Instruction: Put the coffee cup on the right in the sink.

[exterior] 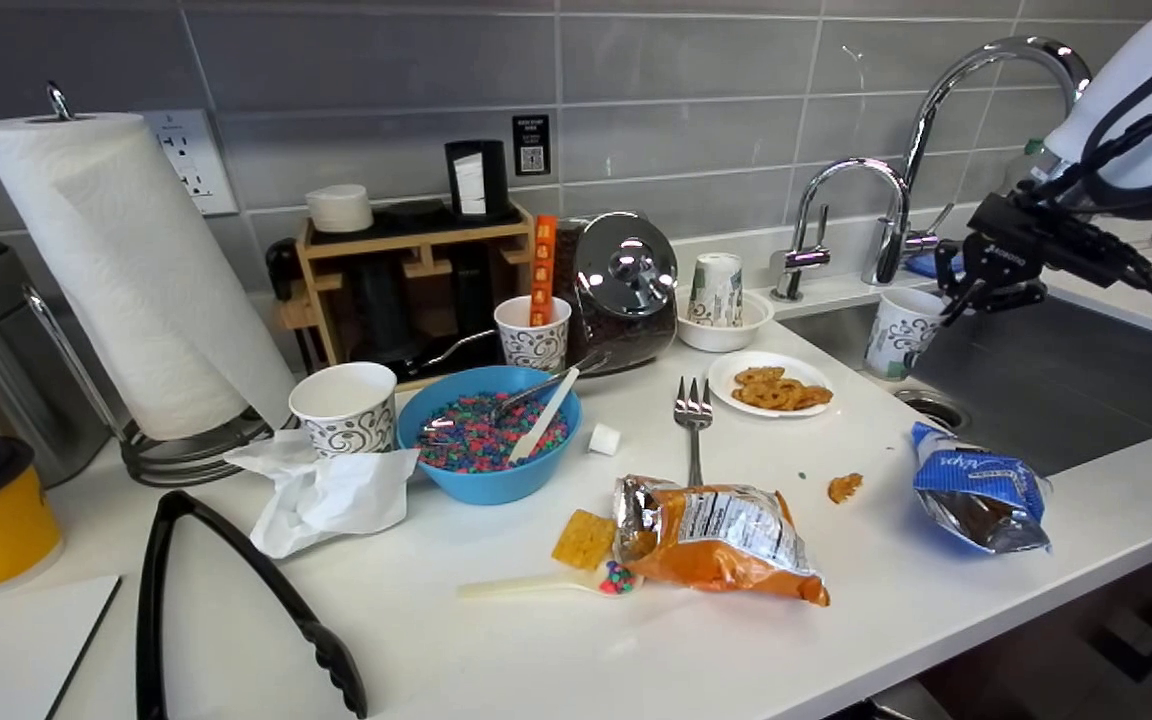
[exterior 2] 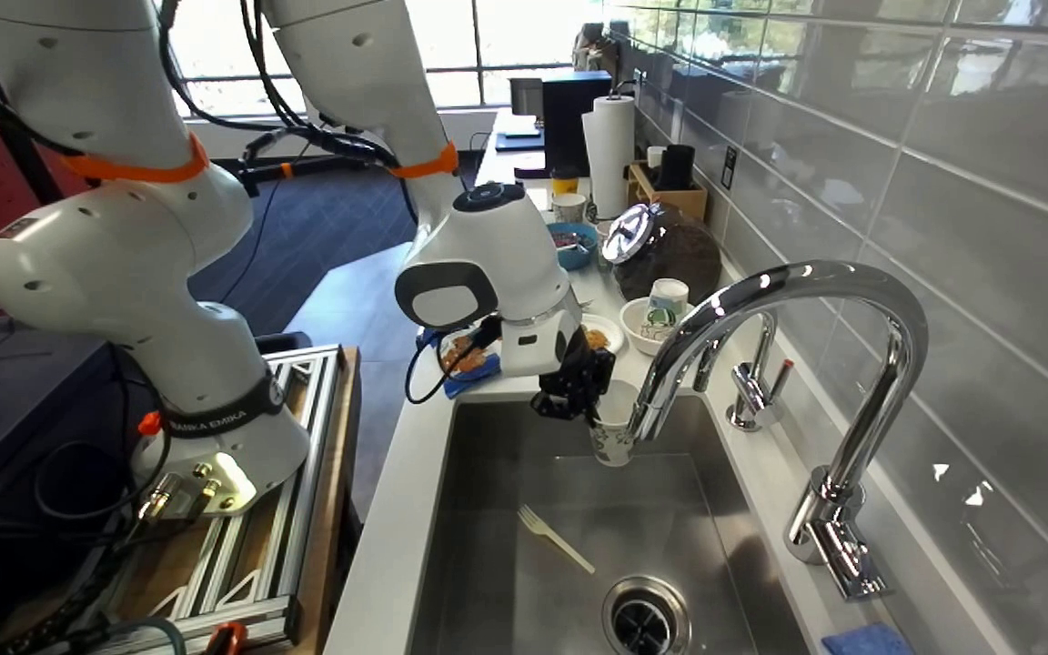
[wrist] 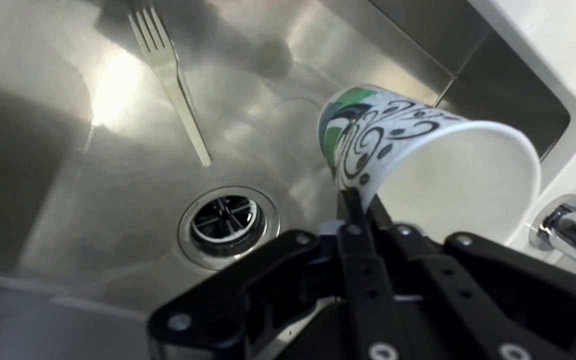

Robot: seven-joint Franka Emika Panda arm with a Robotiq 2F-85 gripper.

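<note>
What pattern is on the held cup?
The cup has dark swirls on white, green near its base; clearest in the wrist view.

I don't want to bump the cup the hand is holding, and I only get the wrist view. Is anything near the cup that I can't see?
Observer: Yes. In an exterior view, the tip of the tall faucet overlaps the edge of the cup. I can't tell whether they touch.
Operator: Uh-oh! And is there any food right by the sink?
Observer: Yes, an open blue bag lies on the counter beside the sink.
</note>
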